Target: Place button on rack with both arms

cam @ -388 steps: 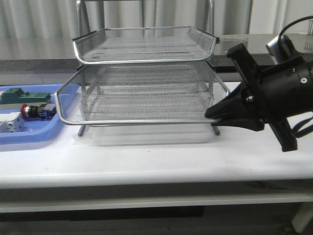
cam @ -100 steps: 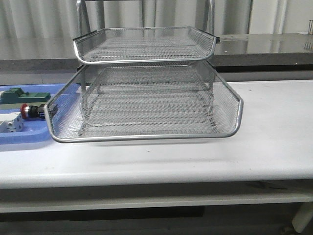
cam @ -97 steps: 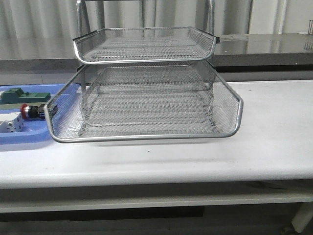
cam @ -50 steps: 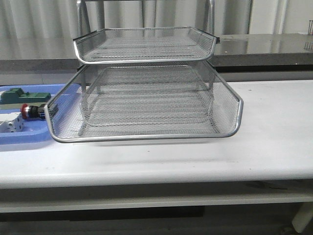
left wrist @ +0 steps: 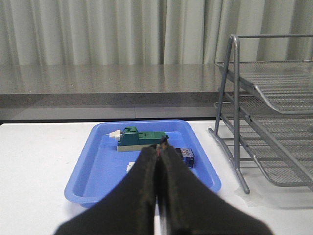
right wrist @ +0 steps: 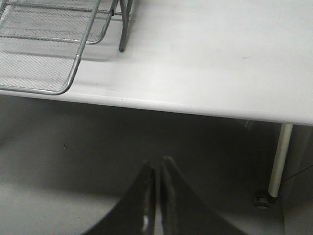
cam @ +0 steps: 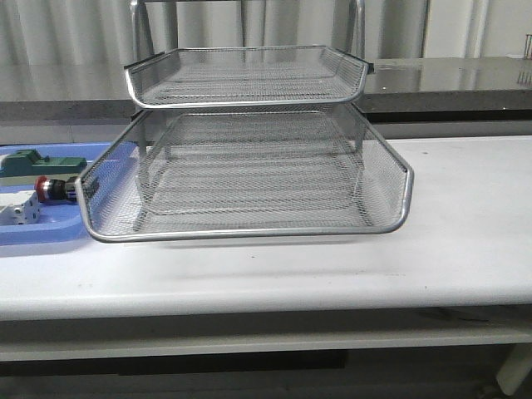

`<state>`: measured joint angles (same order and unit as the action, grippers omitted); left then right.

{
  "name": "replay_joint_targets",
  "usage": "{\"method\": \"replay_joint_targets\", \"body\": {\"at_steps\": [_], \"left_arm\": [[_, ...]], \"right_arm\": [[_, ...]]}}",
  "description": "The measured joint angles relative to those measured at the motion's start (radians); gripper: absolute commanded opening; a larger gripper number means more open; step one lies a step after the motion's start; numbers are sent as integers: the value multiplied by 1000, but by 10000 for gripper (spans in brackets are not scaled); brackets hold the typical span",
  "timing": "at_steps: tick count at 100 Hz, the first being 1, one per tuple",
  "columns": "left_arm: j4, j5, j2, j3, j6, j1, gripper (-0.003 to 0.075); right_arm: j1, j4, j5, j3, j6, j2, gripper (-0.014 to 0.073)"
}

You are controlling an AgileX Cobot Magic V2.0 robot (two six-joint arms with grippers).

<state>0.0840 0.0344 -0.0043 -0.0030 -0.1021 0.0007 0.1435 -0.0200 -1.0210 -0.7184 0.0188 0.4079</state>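
The button (cam: 51, 189) lies on its side in the blue tray (cam: 41, 229) at the table's left, red head to the left. The silver rack (cam: 249, 234) stands mid-table with its middle tier slid forward. Neither gripper shows in the front view. In the left wrist view my left gripper (left wrist: 159, 149) is shut and empty, short of the blue tray (left wrist: 98, 161); its fingers hide most of the button, whose blue rear part (left wrist: 186, 156) shows. My right gripper (right wrist: 157, 169) is shut and empty, above and just off the table's front edge (right wrist: 195, 107), away from the rack's pulled-out tier (right wrist: 73, 68).
A green block (cam: 37, 163) and a white block (cam: 18, 214) share the blue tray with the button. The rack's top tier (cam: 245, 101) overhangs the back of the middle one. A table leg (right wrist: 276, 161) stands near the right gripper.
Since 3.9 s ago the rack's middle tier has slid forward and my right gripper has left its front corner and the front view. Nothing has moved over the last second.
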Motion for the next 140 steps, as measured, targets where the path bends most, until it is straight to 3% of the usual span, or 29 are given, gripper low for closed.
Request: {"method": "replay_joint_targets", "body": {"at_steps": [107, 122, 140], "left_arm": [[-17, 1, 0, 0, 0, 0, -21], [-57, 93, 2, -22, 0, 0, -21], [-72, 196, 115, -171, 0, 0, -21]], "right_arm": [[0, 0, -1, 0, 3, -2, -69], [0, 0, -1, 0, 3, -2, -69], [0, 0, -1, 0, 3, -2, -69]]}}
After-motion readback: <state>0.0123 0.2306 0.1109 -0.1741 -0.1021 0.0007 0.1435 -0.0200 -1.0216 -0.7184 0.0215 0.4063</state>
